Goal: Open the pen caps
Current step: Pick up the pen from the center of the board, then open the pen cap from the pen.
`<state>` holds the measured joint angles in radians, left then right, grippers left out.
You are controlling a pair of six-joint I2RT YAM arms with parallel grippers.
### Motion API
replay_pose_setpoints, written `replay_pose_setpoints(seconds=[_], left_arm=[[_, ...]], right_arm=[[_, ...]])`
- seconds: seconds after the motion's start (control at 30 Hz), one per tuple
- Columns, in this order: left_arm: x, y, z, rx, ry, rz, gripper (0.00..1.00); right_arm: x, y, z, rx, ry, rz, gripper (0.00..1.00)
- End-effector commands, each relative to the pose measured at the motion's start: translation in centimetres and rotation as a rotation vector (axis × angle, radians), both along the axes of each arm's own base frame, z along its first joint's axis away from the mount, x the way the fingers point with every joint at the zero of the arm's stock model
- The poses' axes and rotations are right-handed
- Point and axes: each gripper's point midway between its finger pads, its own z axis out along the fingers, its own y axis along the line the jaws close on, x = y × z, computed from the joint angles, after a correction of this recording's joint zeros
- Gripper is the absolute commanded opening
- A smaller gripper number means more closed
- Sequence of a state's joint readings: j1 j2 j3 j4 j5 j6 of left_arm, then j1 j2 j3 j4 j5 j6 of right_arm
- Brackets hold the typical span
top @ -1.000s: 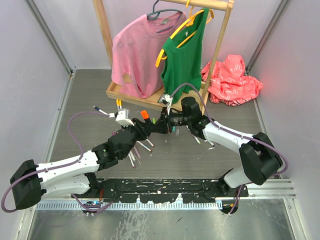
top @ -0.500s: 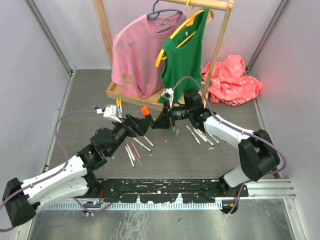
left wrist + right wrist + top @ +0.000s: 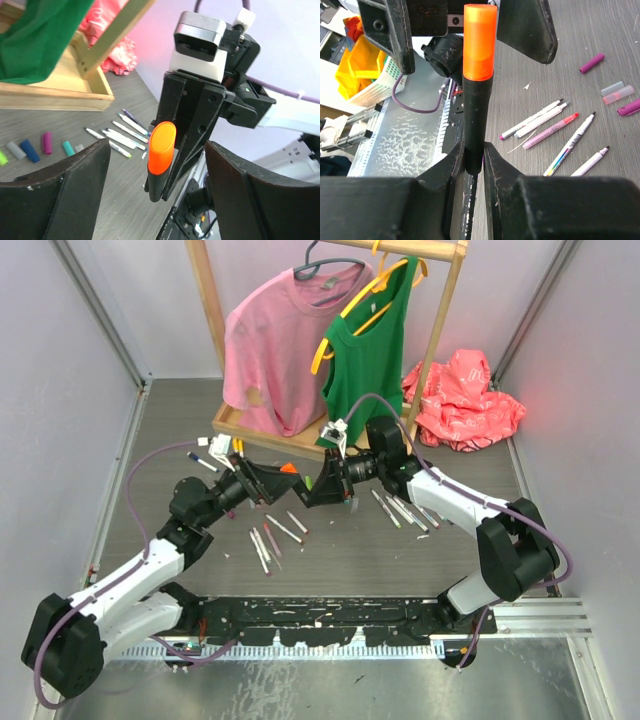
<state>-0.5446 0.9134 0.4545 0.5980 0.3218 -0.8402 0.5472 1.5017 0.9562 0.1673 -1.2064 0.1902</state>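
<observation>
Right gripper (image 3: 474,155) is pressed shut on the black barrel of a marker (image 3: 474,115) and holds it clear of the table (image 3: 330,560), cap end toward the other arm. Left gripper (image 3: 156,147) is spread. Its fingers stand on either side of the orange cap (image 3: 161,150), with a gap on both sides and no contact.

**Status of the held marker**
- The orange cap is fully seated on the barrel.
- This cap is not yet opened.

**Completed work, as judged from the table**
- Loose caps (image 3: 30,150) in purple, blue, teal and green lie together, apart from any barrel.
- One more purple cap (image 3: 591,63) lies beside two pale ones.
- Bare markers (image 3: 540,120) lie in two groups with their tips exposed.

**Remaining work**
- Close the left fingers on the orange cap, then pull the cap off along the barrel.
- Check the two pens (image 3: 238,448) near the wooden tray (image 3: 232,420); whether they carry caps cannot be told from these views.

Judged overall, most caps are off and the task is near its end.
</observation>
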Motion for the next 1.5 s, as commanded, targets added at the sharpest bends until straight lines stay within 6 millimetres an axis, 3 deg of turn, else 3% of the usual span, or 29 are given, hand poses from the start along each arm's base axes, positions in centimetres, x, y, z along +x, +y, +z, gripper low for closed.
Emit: replay_pose_setpoints(seconds=[0.0, 0.03, 0.37, 0.73, 0.93, 1.07, 1.47], left_arm=[[-2.5, -1.4, 5.0, -0.101, -0.145, -0.205, 0.72], [-2.5, -1.5, 5.1, -0.113, -0.140, -0.220, 0.65], [-2.0, -1.1, 4.7, -0.139, -0.130, -0.214, 0.45], [-1.4, -1.0, 3.7, -0.089, -0.111, -0.185, 0.01], [-1.1, -1.3, 2.3, -0.053, -0.110, -0.189, 0.00], [-1.1, -1.6, 1.5, -0.049, -0.113, -0.204, 0.00], [-1.2, -2.1, 1.2, -0.055, -0.136, -0.219, 0.00]], right_arm=[[-0.1, 0.1, 2.2, 0.056, -0.058, 0.055, 0.01], [-0.1, 0.1, 2.3, 0.057, -0.058, 0.056, 0.01], [-0.3, 0.1, 2.3, 0.060, -0.050, 0.069, 0.01], [-0.4, 0.1, 2.2, 0.061, -0.040, 0.077, 0.02], [-0.4, 0.3, 2.7, 0.078, 0.009, 0.052, 0.33], [-0.4, 0.5, 2.7, 0.089, 0.047, 0.029, 0.47], [-1.1, 1.6, 1.7, 0.060, 0.067, 0.050, 0.49]])
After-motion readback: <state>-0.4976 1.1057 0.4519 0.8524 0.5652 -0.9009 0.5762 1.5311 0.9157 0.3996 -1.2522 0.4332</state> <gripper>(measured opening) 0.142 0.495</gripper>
